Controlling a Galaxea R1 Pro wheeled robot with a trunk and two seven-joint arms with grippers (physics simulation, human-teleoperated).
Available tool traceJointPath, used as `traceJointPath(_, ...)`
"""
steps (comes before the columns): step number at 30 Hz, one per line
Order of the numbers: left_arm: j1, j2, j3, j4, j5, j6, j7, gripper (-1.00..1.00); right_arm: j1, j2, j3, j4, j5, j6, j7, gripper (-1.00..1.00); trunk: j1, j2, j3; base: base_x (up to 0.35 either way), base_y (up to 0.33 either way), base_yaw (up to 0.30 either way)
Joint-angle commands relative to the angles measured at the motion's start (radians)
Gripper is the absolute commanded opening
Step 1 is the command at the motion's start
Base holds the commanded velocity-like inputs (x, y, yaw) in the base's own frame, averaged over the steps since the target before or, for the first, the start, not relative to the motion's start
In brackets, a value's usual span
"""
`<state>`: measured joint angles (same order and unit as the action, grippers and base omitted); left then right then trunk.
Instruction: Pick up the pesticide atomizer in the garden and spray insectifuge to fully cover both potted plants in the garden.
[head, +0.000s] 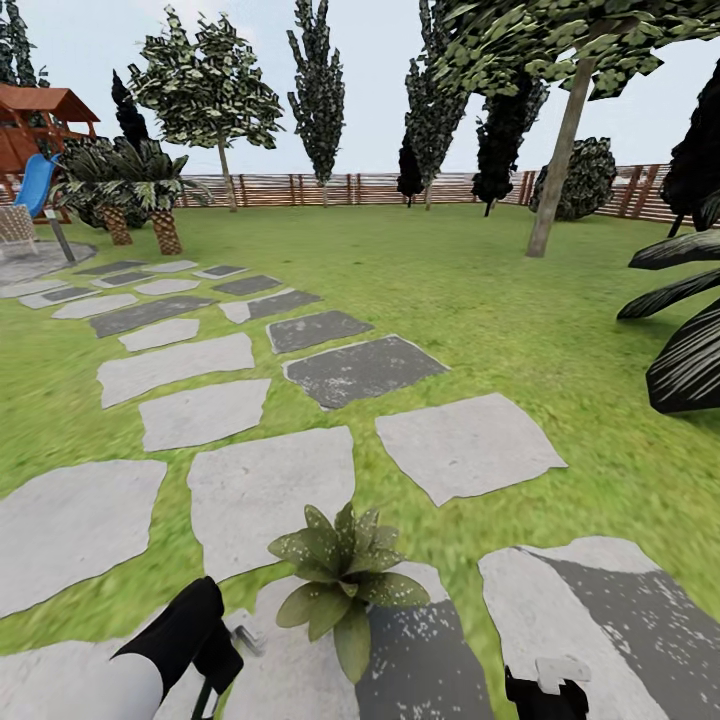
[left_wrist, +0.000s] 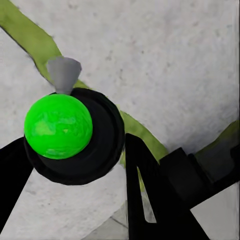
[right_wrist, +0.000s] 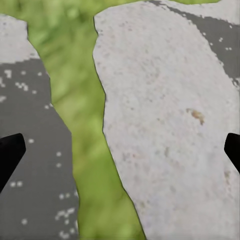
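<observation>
Atomizer in left hand

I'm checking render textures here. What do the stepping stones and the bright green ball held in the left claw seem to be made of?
The stepping stones look like matte rough stone or concrete: mottled grey, speckled, irregular edges. The green ball, between the left claw's fingers, looks like glossy plastic, perhaps: saturated colour, smooth surface, soft highlights.

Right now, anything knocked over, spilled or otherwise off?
Nothing stands out. The potted plant sits upright on a stepping stone, and the pesticide atomizer is held between the left gripper fingers.
</observation>
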<state>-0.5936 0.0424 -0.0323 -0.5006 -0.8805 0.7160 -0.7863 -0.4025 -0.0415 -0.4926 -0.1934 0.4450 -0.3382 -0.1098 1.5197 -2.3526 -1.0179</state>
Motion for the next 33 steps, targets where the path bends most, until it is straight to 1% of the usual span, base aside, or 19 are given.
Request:
traceJointPath(1,0.000,-0.003,-0.002,-0.002,-0.007,0.004,-0.009,-1.00,-0.001,0.000,-0.006,0.002,0.011,-0.004,-0.004,1.00,0.000,0.000,-0.001,-0.002,0.000,0.000)
traceJointPath(6,-0.014,-0.007,-0.006,-0.003,-0.002,0.016,-0.031,-1.00,-0.001,0.000,-0.006,0.002,0.011,-0.004,-0.004,1.00,0.000,0.000,-0.001,0.000,0.000,0.000)
traceJointPath(7,-0.016,-0.005,-0.006,-0.003,-0.002,0.017,-0.048,-1.00,-0.001,0.000,-0.006,0.002,0.011,-0.004,-0.004,1.00,0.000,0.000,-0.001,0.000,0.000,0.000)
traceJointPath(9,-0.017,0.009,-0.006,-0.003,-0.009,0.015,-0.143,-1.00,-0.001,0.000,-0.006,0.002,0.011,-0.004,-0.004,1.00,0.000,0.000,-0.001,0.000,0.000,0.000)
traceJointPath(10,-0.014,0.020,-0.007,-0.004,-0.013,0.014,-0.167,-1.00,-0.001,0.000,-0.006,0.002,0.011,-0.004,-0.004,1.00,0.000,0.000,-0.001,0.000,0.000,0.000)
traceJointPath(12,-0.009,0.035,-0.007,-0.004,-0.017,0.013,-0.184,-1.00,-0.001,0.000,-0.006,0.002,0.011,-0.004,-0.004,1.00,0.000,0.000,-0.001,0.000,0.000,0.000)
traceJointPath(13,-0.007,0.039,-0.006,-0.003,-0.018,0.013,-0.187,-1.00,-0.001,0.001,-0.006,0.003,0.011,-0.004,-0.004,1.00,0.000,0.000,-0.001,0.000,0.000,0.000)
traceJointPath(17,-0.003,0.033,-0.009,-0.003,-0.018,0.017,-0.180,-1.00,-0.001,0.000,-0.006,0.002,0.009,-0.004,-0.004,1.00,0.000,0.000,-0.001,0.000,0.000,0.000)
traceJointPath(21,-0.013,0.032,-0.015,-0.007,-0.020,0.076,-0.179,-1.00,-0.001,0.000,-0.006,0.002,0.009,-0.004,-0.005,1.00,0.000,0.000,-0.001,0.000,0.000,0.000)
traceJointPath(25,-0.004,0.033,-0.020,-0.009,-0.020,0.080,-0.172,-1.00,-0.001,0.001,-0.006,0.002,0.009,-0.004,-0.004,1.00,0.000,0.000,-0.001,0.000,0.000,0.000)
traceJointPath(29,-0.002,0.034,-0.014,-0.004,-0.019,0.081,-0.090,-1.00,-0.001,0.001,-0.006,0.000,0.009,-0.004,-0.004,1.00,0.000,0.000,-0.001,0.057,-0.027,0.000)
traceJointPath(33,-0.003,0.034,-0.011,-0.005,-0.018,0.081,-0.074,-1.00,-0.001,0.000,-0.006,0.000,0.009,-0.004,-0.005,1.00,0.000,0.000,-0.001,0.219,-0.145,0.000)
